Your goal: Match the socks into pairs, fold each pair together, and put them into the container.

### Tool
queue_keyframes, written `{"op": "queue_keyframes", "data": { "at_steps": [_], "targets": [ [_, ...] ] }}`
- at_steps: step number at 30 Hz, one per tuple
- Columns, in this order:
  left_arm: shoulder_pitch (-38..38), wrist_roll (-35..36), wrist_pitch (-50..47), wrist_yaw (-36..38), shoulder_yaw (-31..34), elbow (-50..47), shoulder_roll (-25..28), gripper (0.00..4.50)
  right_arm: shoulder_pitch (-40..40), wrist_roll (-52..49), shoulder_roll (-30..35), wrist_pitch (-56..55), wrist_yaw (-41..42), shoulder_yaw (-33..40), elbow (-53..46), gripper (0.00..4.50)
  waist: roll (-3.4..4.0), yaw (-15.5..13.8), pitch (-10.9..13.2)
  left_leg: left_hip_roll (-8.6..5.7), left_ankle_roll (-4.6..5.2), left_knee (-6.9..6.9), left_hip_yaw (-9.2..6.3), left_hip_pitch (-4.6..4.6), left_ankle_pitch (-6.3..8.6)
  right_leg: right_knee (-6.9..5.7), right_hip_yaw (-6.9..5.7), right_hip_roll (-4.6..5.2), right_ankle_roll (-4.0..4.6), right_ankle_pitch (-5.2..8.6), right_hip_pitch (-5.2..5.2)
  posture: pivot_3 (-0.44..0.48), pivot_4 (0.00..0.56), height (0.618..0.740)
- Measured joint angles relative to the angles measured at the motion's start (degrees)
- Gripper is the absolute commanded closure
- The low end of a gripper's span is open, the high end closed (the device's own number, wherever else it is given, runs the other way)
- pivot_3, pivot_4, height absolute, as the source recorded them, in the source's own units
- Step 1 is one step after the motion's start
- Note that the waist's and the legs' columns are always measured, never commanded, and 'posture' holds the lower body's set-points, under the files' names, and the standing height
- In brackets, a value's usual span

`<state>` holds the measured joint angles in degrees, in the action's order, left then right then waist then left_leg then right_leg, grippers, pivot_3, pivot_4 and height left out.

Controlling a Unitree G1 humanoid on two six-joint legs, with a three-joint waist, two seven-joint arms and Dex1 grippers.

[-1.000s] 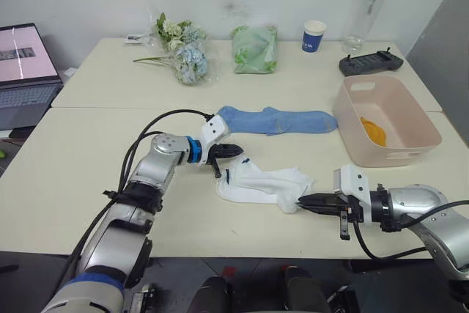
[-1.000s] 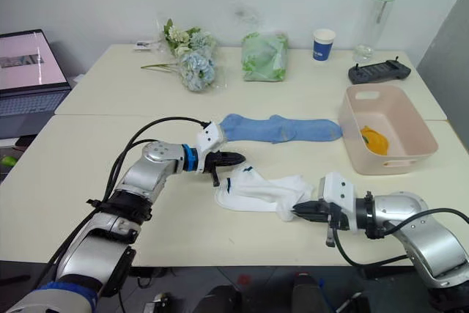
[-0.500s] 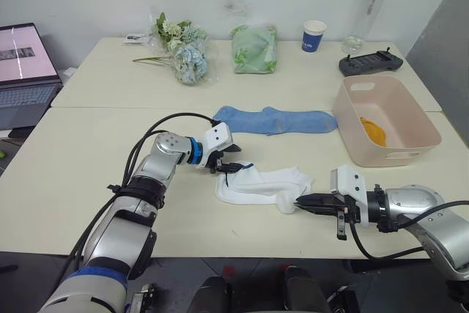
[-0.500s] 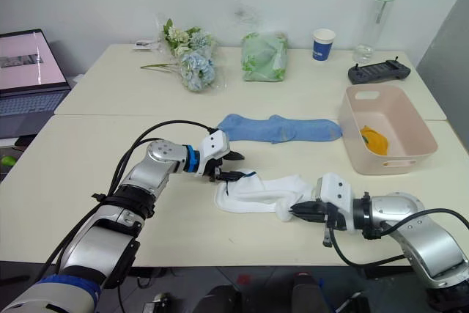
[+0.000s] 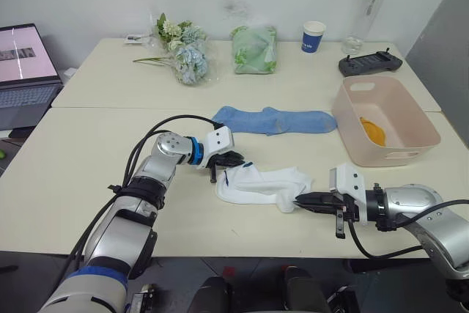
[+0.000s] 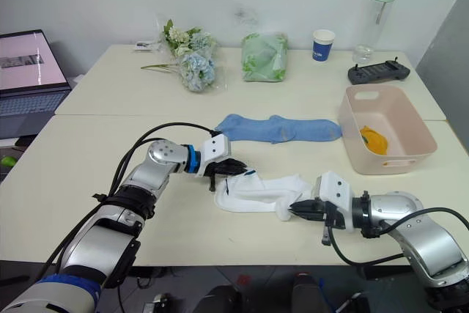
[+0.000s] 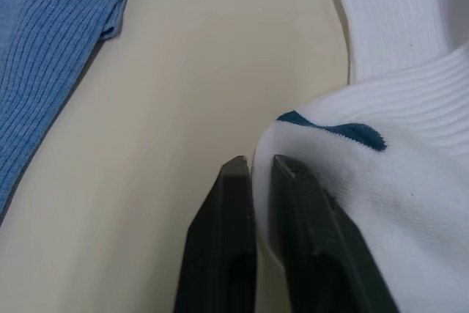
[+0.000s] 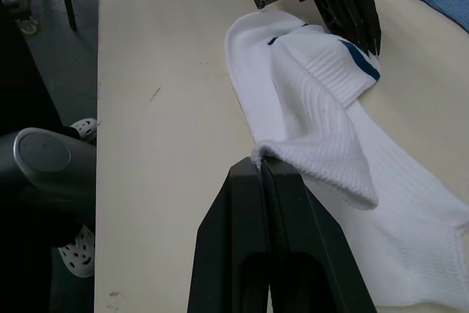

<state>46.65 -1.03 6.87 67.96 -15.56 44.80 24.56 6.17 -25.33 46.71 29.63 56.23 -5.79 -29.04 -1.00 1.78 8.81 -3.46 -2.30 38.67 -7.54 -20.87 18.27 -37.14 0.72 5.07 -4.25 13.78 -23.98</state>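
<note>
The cream table (image 5: 88, 181) is seen spread across the whole scene, two tops pushed together. At its right side the pale pink container (image 5: 410, 153) is set, and a patch of mustard-yellow sock (image 5: 373, 132) is seen lying inside it, on the floor of the tub. Off to the left, an open laptop (image 5: 26, 64) is lit up just beside the table's edge.

Now to the middle: the light blue socks (image 5: 275, 119) are laid out flat in a long strip, stretched from near the centre towards the container, apart from it. Just in front of them, nearer the robot, the white socks (image 5: 260, 185) are bunched in a folded heap, a dark blue mark visible at the cuff end.

And here is the action! The left gripper (image 7: 254, 174) is closing on the cuff edge of the white socks, its jaws still slightly open with a thin fold of white fabric between them, right by the blue mark. At the other end the right gripper (image 8: 261, 170) is closed on the white socks, a corner of the ribbed fabric nipped between its black fingers (image 8: 238, 203).

Along the back of the table, a bunch of pale flowers (image 5: 183, 53), a green patterned cloth bundle (image 5: 254, 49), a dark controller (image 5: 370, 62), a clear bottle with a green cap (image 5: 370, 5) and a blue-and-white paper cup (image 5: 314, 36) are lined up.
</note>
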Motion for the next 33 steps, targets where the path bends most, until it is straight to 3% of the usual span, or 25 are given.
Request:
{"op": "queue_keyframes", "data": {
  "at_steps": [9, 16, 19, 22, 24, 30, 33],
  "targets": [
    [-3.27, 2.51, -5.95, -2.03, 3.67, -4.56, 0.47, 4.47, 2.29, -0.84, -0.41, 1.21, -0.52, 1.32, 2.11, 4.5, 0.0, 0.16, 0.0, 0.02, 0.0, 0.02, -0.09, -0.01, 0.0, -0.04, 0.01, -0.01, 0.0, 0.0, -0.04, 0.0, 0.15, 0.74],
    [-11.58, 10.56, -23.51, -6.25, 11.02, -28.35, 2.87, 4.47, 7.79, -5.25, -0.23, 7.37, -0.31, 4.73, 7.06, 4.5, 0.01, 0.13, 0.01, 0.06, 0.0, 0.03, -0.16, -0.04, 0.0, -0.04, 0.06, 0.0, 0.0, 0.0, -0.06, 0.0, 0.15, 0.74],
    [-13.86, 12.36, -28.09, -7.98, 11.57, -33.74, 3.37, 4.47, 9.35, -6.38, -0.15, 9.11, 0.03, 5.2, 8.33, 4.5, 0.0, -0.06, 0.01, 0.03, 0.0, 0.03, -0.16, -0.04, 0.01, -0.02, 0.06, 0.0, 0.0, 0.0, -0.05, 0.0, 0.15, 0.74],
    [-19.33, 14.9, -34.08, -12.5, 14.01, -43.29, 3.16, 4.47, 13.2, -7.99, 0.09, 11.25, 1.81, 5.51, 13.3, 4.5, 0.02, 0.25, 0.02, 0.04, 0.04, 0.03, -0.04, -0.03, 0.03, 0.0, 0.19, 0.02, 0.0, -0.01, -0.07, 0.0, 0.15, 0.74],
    [-28.61, 17.67, -40.19, -18.62, 17.66, -55.99, 1.38, 4.47, 17.15, -8.74, 1.57, 12.81, 4.98, 5.62, 19.53, 4.5, 0.05, 0.49, 0.02, 0.17, 0.06, -0.01, -0.02, 0.01, 0.06, 0.02, 0.25, 0.04, 0.01, -0.01, -0.09, 0.0, 0.15, 0.74],
    [-40.98, 23.59, -52.34, -34.08, 22.71, -74.0, -7.72, 4.47, 22.27, -8.01, 2.32, 13.48, 10.49, 3.28, 27.35, 4.5, 0.03, -0.3, 0.02, 0.14, 0.09, 0.05, -0.04, -0.03, 0.08, 0.06, 0.24, 0.09, 0.0, -0.02, -0.05, 0.0, 0.15, 0.74],
    [-46.01, 24.85, -54.9, -38.39, 22.55, -78.64, -9.2, 4.47, 23.23, -6.77, 2.38, 13.45, 12.5, 1.59, 29.34, 4.5, 0.03, -0.41, 0.02, 0.1, 0.09, 0.03, -0.03, -0.03, 0.09, 0.07, 0.2, 0.08, 0.0, -0.02, -0.06, 0.0, 0.15, 0.74]
  ]
}}
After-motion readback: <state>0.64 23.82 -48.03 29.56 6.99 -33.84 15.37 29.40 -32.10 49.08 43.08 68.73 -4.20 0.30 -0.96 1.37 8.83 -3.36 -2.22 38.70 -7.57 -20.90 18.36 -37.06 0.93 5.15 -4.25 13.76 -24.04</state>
